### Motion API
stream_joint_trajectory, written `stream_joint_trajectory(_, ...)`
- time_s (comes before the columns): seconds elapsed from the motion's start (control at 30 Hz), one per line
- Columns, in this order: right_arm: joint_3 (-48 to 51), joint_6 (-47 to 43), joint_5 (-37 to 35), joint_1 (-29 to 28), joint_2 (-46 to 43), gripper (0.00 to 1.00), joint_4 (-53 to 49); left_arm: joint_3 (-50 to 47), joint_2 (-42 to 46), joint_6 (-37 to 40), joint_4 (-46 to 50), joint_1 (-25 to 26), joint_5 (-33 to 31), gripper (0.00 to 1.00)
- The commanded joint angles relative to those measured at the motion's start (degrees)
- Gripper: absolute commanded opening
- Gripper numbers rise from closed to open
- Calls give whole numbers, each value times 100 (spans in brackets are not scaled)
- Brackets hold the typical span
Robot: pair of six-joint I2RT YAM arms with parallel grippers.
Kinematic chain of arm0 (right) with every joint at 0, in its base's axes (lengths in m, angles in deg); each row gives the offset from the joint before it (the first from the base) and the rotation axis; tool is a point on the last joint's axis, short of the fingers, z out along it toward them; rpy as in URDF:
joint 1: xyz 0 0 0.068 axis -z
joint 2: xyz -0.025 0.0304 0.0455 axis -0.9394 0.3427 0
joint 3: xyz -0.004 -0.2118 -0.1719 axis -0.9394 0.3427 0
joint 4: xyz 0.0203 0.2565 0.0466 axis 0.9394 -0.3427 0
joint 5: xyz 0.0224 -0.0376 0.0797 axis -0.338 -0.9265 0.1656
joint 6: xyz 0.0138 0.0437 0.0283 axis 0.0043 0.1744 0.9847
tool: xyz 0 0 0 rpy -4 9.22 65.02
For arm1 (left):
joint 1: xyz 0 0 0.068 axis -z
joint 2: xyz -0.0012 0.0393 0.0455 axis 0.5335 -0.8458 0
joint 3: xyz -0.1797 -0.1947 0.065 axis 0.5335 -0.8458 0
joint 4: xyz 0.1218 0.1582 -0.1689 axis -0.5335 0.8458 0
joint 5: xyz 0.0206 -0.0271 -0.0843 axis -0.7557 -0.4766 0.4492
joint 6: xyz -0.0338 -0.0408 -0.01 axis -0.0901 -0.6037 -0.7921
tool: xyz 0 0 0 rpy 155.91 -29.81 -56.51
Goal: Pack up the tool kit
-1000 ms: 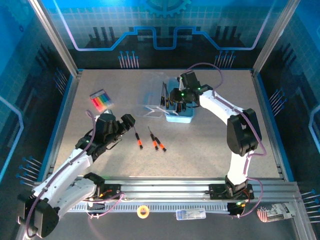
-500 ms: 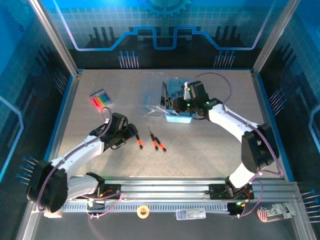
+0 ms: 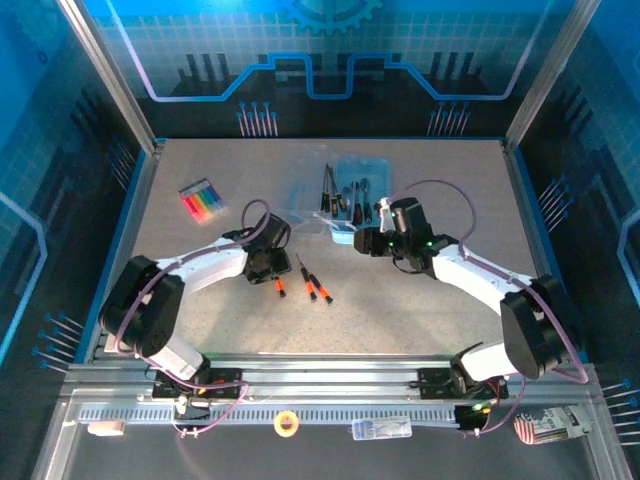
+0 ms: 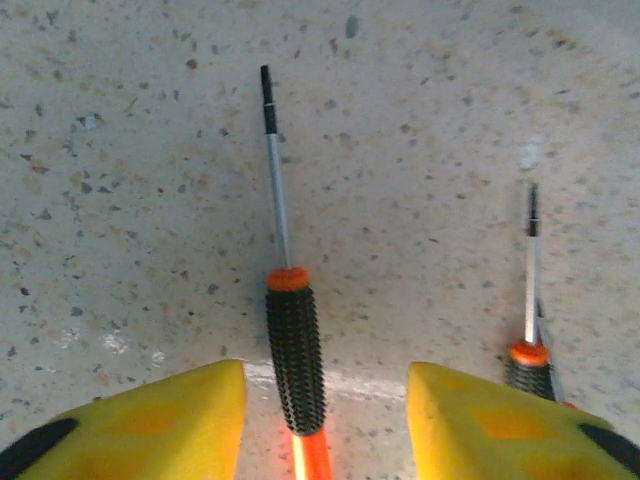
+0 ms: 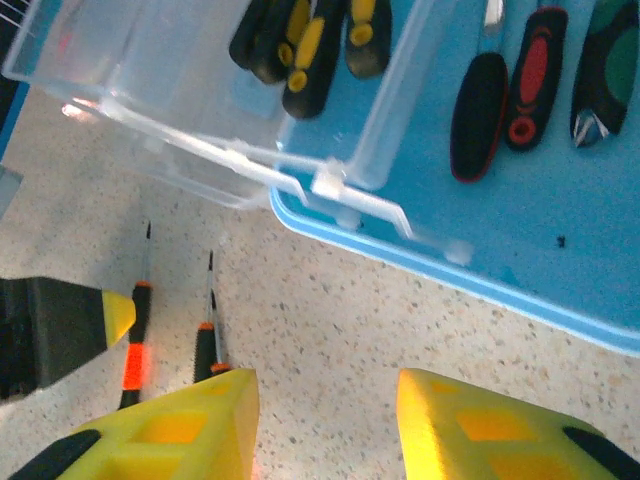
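You have three small screwdrivers lying loose on the table (image 3: 200,330), near the middle. Your left gripper (image 4: 325,410) is down at the left one (image 4: 294,355), with its two yellow fingers about half open on either side of the black ribbed handle. The fingers are not touching the handle and hold nothing. The other two screwdrivers (image 3: 307,280) (image 3: 322,290) lie just beside it on the right, close together.

The tool kit case (image 3: 372,172) lies open at the far middle of the table. Its blue tray (image 5: 520,270) holds three tools that you can count in the right wrist view. In the clear half (image 5: 150,80), to the left, the black and yellow handles overlap, so the number cannot be told.

Your right gripper (image 5: 325,420) hangs just near of the tray's edge. Its two fingers are also apart and empty.

One pack of coloured markers (image 3: 203,200) lies at the far left, well apart from the rest.
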Motion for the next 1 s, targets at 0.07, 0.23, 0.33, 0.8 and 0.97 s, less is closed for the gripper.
stream_joint_trajectory(0.07,343,-40,51,102,-211,42,831,387,-470,217,719,101,-377,40)
stream_joint_trajectory(0.23,641,70,127,119,-268,41,1219,588,-785,264,1006,194,-631,28)
stream_joint_trajectory(0.33,770,142,142,152,-327,41,1327,613,-908,279,1126,201,-706,19)
stream_joint_trajectory(0.8,1067,284,42,200,-495,42,1556,337,-401,462,1134,262,-596,5)
stream_joint_trajectory(0.97,1078,363,83,200,-308,43,1635,394,-34,549,1322,267,-614,5)
